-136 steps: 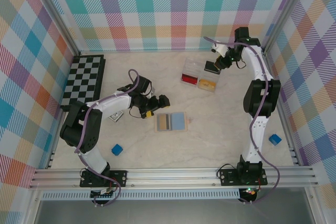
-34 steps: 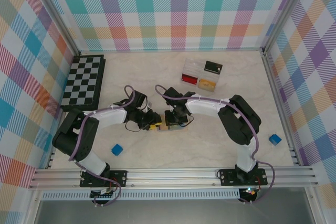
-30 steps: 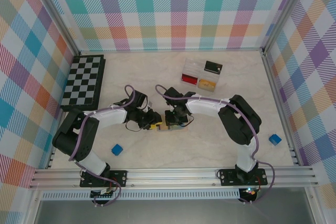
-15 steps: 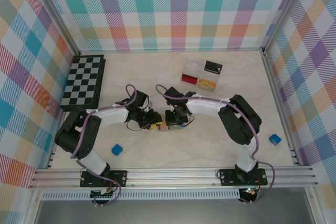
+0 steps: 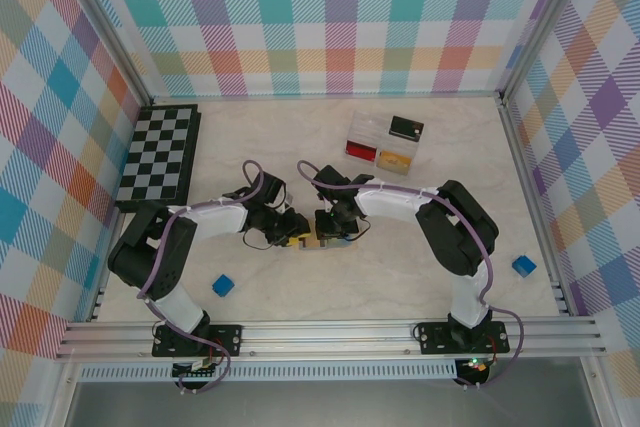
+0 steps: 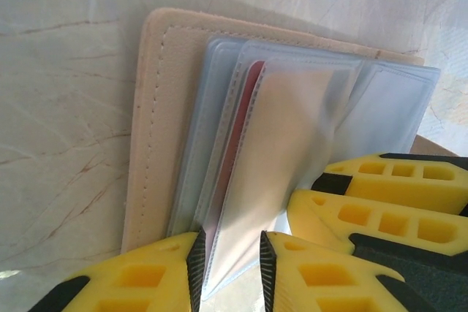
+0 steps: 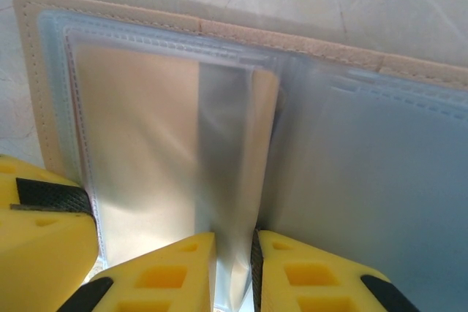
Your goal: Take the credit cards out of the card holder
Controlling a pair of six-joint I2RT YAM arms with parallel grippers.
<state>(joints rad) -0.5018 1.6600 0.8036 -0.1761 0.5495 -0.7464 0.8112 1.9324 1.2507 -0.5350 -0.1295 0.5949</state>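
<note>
The card holder [image 5: 318,241] lies open on the table, tan outside with clear bluish sleeves [image 6: 292,129]. A red credit card [image 6: 232,153] shows edge-on between the sleeves. My left gripper [image 6: 230,264] comes in from the left, part open around the sleeve stack with the red card's edge against its left jaw. From the other side, my right gripper [image 7: 234,268] is part open around a raised fold of clear sleeve [image 7: 227,180]. In the top view the left gripper [image 5: 296,236] and right gripper [image 5: 334,231] nearly touch over the holder. A dark card [image 5: 405,128] rests on the clear box.
The clear compartment box [image 5: 383,143], with red and orange items inside, stands at the back. A chessboard [image 5: 160,152] lies at the far left. One blue cube [image 5: 222,285] sits near the left arm's base, another [image 5: 523,266] at the right edge.
Since the oldest frame the right arm has swung from the clear box to the card holder, leaving the dark card there. Over the last second only the left arm has shifted slightly.
</note>
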